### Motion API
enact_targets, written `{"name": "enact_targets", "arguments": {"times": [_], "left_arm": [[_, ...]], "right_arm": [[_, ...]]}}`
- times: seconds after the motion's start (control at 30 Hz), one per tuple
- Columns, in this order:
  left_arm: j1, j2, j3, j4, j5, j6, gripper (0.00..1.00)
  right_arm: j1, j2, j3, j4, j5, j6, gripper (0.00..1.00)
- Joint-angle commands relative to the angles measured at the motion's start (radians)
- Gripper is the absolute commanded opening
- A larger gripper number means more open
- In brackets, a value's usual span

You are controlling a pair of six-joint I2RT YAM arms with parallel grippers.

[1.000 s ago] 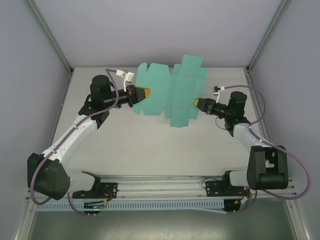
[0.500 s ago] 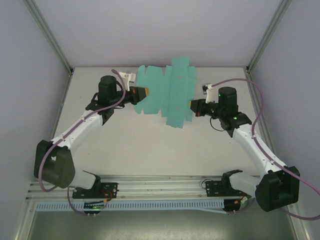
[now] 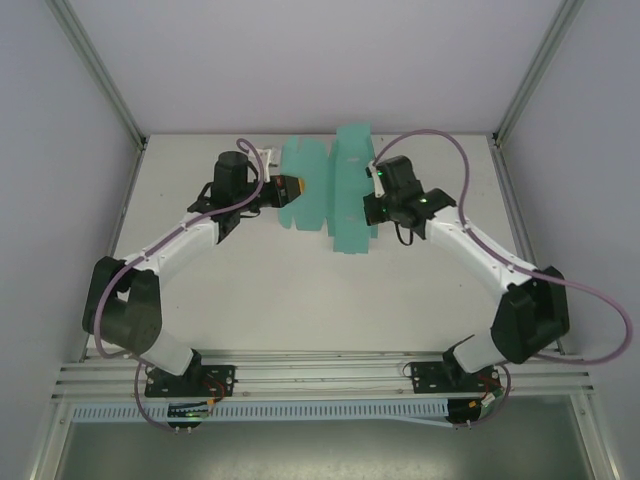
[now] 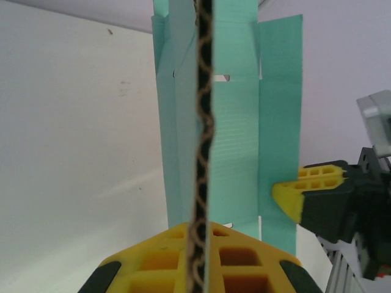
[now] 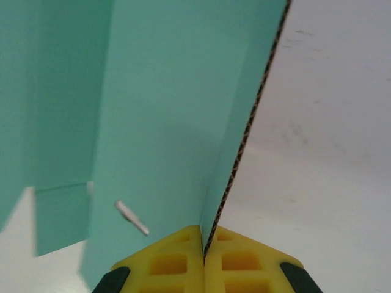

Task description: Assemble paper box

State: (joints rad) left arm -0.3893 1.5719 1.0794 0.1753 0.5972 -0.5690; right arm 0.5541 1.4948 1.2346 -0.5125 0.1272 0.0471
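Card [image 3: 335, 190] held up off the table [image 3: 300, 290] near its far edge, left gripper [image 3: 290, 189] pinching its left side, right gripper [image 3: 368, 208] its right; I'd bring them together slowly so it bends on creases, not buckles.

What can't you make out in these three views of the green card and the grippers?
Top external: contact point of the right gripper, covered by its own wrist.
Left wrist: top end of the paper box sheet, cut off by the upper frame edge.
Right wrist: the sheet's outline, cropped top and left; its white mark, blurred.
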Motion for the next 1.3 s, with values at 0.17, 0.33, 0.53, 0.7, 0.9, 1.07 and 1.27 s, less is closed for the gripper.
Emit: {"name": "enact_targets", "arguments": {"times": [0.17,0.33,0.53,0.7,0.9,1.07,1.27], "left_arm": [[-0.04,0.052,-0.019,0.04,0.037,-0.137,0.0],[-0.04,0.081,-0.05,0.008,0.028,-0.17,0.02],[-0.04,0.098,-0.139,-0.061,-0.001,-0.165,0.24],[-0.039,0.079,-0.267,-0.068,-0.015,-0.187,0.44],[-0.039,-0.039,-0.349,-0.121,-0.113,-0.161,0.75],[-0.039,-0.161,-0.339,-0.235,-0.223,-0.103,0.98],[-0.033,-0.213,-0.259,-0.32,-0.35,-0.043,0.99]], "right_arm": [[0.115,0.16,0.151,-0.134,0.433,-0.084,0.0],[0.125,0.161,0.137,-0.095,0.457,-0.135,0.0],[0.122,0.149,0.029,0.044,0.445,-0.425,0.0],[0.113,0.172,-0.034,0.189,0.441,-0.684,0.0],[0.107,0.191,-0.1,0.405,0.403,-0.903,0.0],[0.104,0.218,-0.21,0.674,0.392,-1.194,0.0],[0.101,0.26,-0.35,1.102,0.275,-1.434,0.0]]}}
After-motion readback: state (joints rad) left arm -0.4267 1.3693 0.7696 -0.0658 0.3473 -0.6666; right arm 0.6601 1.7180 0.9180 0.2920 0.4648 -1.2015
